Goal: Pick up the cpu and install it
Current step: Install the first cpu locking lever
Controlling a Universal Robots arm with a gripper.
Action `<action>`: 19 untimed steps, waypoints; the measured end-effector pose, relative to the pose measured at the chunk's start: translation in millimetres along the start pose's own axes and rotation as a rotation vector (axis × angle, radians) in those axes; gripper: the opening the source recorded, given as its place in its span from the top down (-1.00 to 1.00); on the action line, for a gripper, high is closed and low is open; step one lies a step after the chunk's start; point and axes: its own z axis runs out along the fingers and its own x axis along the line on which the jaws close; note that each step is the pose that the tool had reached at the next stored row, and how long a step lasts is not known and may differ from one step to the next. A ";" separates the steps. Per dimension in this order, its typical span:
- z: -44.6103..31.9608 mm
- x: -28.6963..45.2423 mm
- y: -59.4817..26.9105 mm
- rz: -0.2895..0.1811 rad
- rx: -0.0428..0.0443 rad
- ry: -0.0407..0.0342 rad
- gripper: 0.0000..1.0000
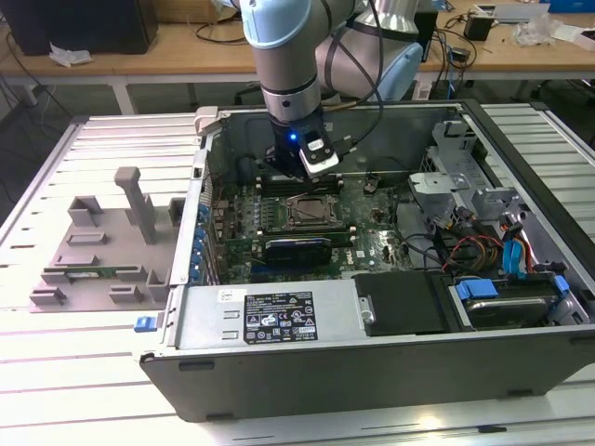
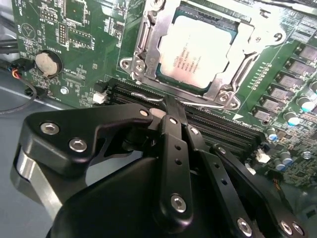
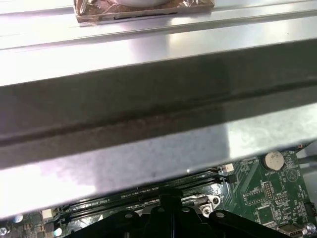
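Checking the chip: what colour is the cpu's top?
Silvery-grey; the cpu shows best in the second wrist view.

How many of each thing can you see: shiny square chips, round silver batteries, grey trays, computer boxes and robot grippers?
cpu: 1
round silver battery: 1
grey tray: 1
computer case: 1
gripper: 1
Total: 5

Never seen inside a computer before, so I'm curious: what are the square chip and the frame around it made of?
The chip looks like metal with a dull, brushed silver-grey top carrying faint print. The frame around it seems to be shinier bare steel, judging by its bright glints and screw heads.
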 end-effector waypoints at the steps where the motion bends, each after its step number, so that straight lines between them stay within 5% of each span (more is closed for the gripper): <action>1: 0.5 0.0 0.0 0.001 -0.0013 -0.0064 0.79; 3: 1.4 0.6 -0.3 -0.001 -0.0055 -0.0249 0.79; 7: 0.9 6.6 -1.5 -0.001 -0.0061 -0.0276 0.79; 19: 6.6 7.2 -0.2 0.000 -0.0024 -0.0330 0.79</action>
